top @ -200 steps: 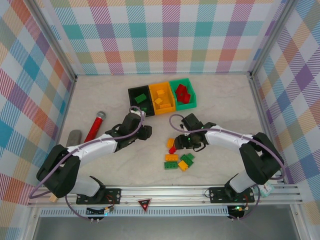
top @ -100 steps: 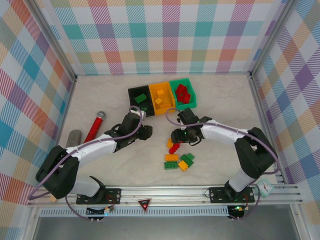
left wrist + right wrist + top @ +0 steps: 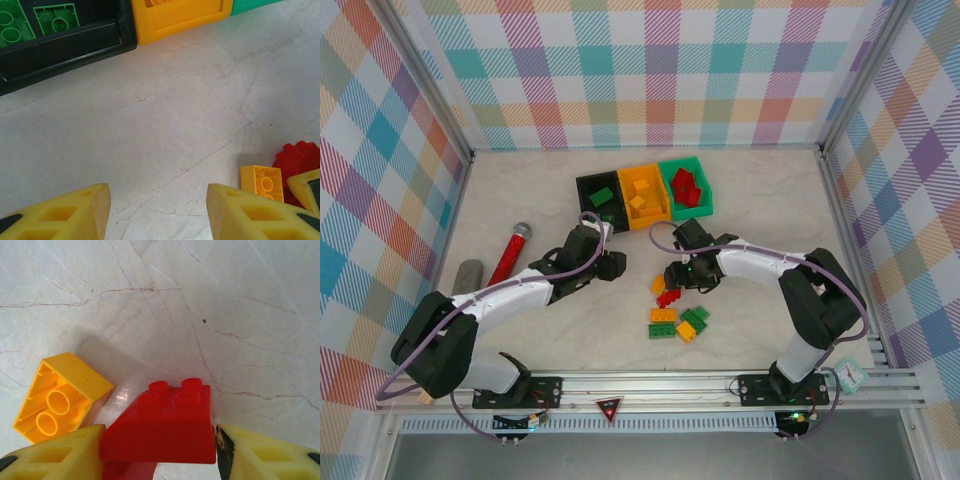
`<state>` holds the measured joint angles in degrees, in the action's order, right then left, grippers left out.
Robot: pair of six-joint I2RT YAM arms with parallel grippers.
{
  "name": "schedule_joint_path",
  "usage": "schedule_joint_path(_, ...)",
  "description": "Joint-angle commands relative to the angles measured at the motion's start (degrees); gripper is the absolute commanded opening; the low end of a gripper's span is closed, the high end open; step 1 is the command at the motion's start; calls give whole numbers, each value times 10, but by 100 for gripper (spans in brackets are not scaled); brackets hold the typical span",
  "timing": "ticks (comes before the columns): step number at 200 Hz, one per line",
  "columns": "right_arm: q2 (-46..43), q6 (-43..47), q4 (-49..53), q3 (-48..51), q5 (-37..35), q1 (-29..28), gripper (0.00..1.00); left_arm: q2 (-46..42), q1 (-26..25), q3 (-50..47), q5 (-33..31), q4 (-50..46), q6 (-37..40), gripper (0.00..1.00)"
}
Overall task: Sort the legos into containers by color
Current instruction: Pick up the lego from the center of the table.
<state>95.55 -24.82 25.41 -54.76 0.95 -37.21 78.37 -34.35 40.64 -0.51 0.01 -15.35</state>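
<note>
My right claw is closing on a red brick (left claw hangs spread), so next I'd lift it across to the green bin.

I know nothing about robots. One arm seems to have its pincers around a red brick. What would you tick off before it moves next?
1. Red brick sits in the right gripper, with both fingers closing on its sides: ok.
2. Grip firm enough to lift: cannot tell.
3. Yellow brick lies right beside one finger and might get dragged along: not ok.
4. Green bin already holds red bricks, so the target is plain: ok.
5. Left gripper is open and empty, off to the side of that route: ok.
</note>
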Motion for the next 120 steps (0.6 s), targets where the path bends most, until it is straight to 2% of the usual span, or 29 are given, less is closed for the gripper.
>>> schedule_joint_path(1,12,16,14,-17,-10,-2,61,4,6,4,5,-1,1,54)
schedule_joint_path(28,31,18,12,-30,-3,-2,60,3,7,2,5,0,0,54)
schedule_joint_path(65,33,22,7,-30,-5,-3,54,2,7,3,0,-3,2,54)
schedule_joint_path(82,25,22,12,-31,-8,-2,51,1,7,3,-2,-4,2,54)
schedule_joint_path(120,-7,26,22,-38,-26,-1,50,4,8,4,-1,-4,2,53)
